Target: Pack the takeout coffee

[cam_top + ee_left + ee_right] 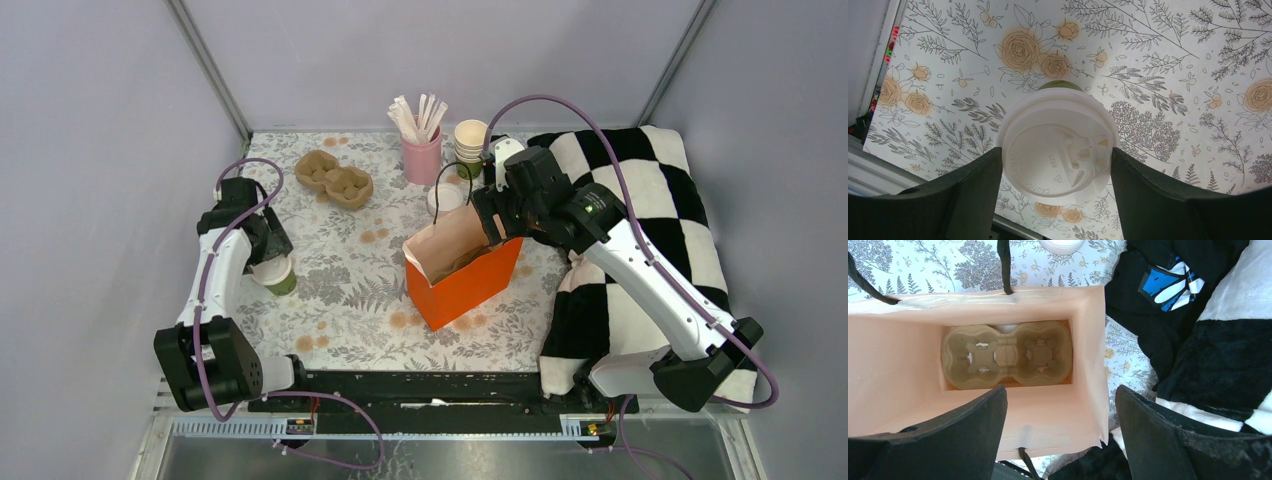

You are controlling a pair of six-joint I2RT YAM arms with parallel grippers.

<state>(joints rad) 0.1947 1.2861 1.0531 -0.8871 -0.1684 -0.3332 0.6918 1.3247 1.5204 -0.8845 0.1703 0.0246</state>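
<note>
Lidded takeout coffee (pixel 277 272) stands upright near table's (pixel 340 300) left edge, under left gripper (pixel 1055 156), jaws flanking lid; firm grip unclear. Right gripper (pixel 1062 396) gapes wide above orange bag (pixel 470 285).

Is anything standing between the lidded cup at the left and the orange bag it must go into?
On the table nothing visible: only bare tablecloth lies between the lidded cup and the orange bag. Over the bag's mouth, the right gripper hangs at one edge, jaws open, taking some room; the carrier inside sits empty.
</note>
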